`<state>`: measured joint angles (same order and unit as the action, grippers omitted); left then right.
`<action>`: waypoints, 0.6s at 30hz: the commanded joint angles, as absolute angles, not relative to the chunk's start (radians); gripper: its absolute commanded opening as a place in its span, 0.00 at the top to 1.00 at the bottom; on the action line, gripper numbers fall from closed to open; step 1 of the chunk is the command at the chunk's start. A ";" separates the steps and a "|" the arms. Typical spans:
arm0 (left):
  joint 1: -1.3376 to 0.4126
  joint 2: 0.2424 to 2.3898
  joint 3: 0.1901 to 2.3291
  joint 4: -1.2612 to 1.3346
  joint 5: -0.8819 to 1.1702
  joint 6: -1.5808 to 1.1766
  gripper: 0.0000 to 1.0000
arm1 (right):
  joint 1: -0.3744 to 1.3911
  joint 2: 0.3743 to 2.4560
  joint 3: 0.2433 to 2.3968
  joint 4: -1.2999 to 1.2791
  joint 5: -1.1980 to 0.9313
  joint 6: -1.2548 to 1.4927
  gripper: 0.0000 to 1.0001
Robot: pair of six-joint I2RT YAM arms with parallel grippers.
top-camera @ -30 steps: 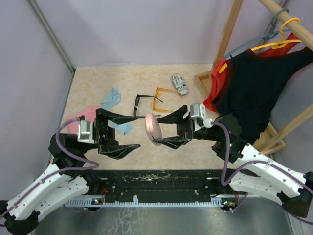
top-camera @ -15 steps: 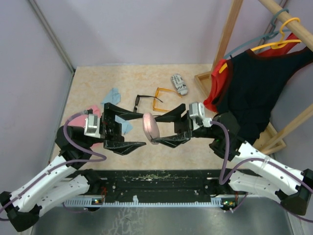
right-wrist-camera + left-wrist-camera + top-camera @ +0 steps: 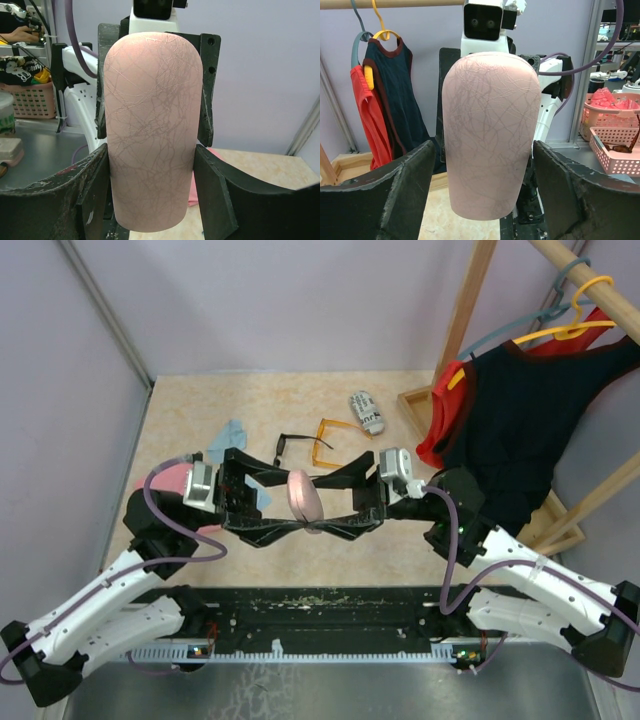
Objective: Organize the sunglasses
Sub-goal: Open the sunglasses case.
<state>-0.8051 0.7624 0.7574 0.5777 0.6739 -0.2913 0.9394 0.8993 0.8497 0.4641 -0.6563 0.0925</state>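
Across the beige table, seen from above, both arms reach inward and meet at a pink case held off the surface. On one side, the right gripper grasps this case. Its wrist camera shows both black fingers pressed against the case's long sides. Opposite it, the left gripper is spread wide, with one finger on each side of the case. Its wrist camera shows a thin dark gap at one finger, and contact at the other cannot be judged.

Both wrist views are filled by the case standing on end, rounded end up, and neither shows any eyewear on the table. The overhead camera does, with both pairs lying on the table just past the far fingers. Beyond the left gripper's far finger sit the black sunglasses, front running near-to-far, one thin arm pointing right. Beyond the right gripper's far finger sit the orange sunglasses, front also running near-to-far, arms unfolded and pointing right, away from the black pair.
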 commanded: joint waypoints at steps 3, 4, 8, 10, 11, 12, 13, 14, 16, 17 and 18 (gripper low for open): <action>-0.805 0.776 0.787 0.618 0.701 -0.306 0.27 | 0.942 0.892 0.885 0.534 -0.646 0.075 1.00; -0.805 0.777 0.787 0.619 0.700 -0.305 0.33 | 0.942 0.891 0.884 0.535 -0.643 0.075 1.00; -0.805 0.771 0.781 0.615 0.691 -0.297 0.54 | 0.942 0.887 0.883 0.520 -0.624 0.073 1.00; -0.805 0.765 0.780 0.608 0.677 -0.291 0.66 | 0.943 0.884 0.881 0.509 -0.605 0.070 1.00; -0.805 0.763 0.781 0.601 0.671 -0.285 0.71 | 0.942 0.881 0.879 0.501 -0.588 0.070 1.00; -0.805 0.762 0.782 0.589 0.659 -0.279 0.76 | 0.943 0.880 0.878 0.494 -0.562 0.069 1.00; -0.805 0.758 0.787 0.573 0.645 -0.269 0.79 | 0.942 0.877 0.877 0.485 -0.537 0.068 1.00; -0.805 0.757 0.791 0.554 0.629 -0.258 0.81 | 0.942 0.875 0.877 0.473 -0.509 0.066 1.00; -0.805 0.749 0.800 0.511 0.591 -0.232 0.84 | 0.943 0.874 0.884 0.438 -0.443 0.057 1.00; -0.805 0.746 0.804 0.488 0.565 -0.217 0.86 | 0.943 0.875 0.886 0.419 -0.414 0.051 1.00; -0.805 0.743 0.809 0.467 0.541 -0.203 0.87 | 0.942 0.876 0.890 0.404 -0.384 0.048 1.00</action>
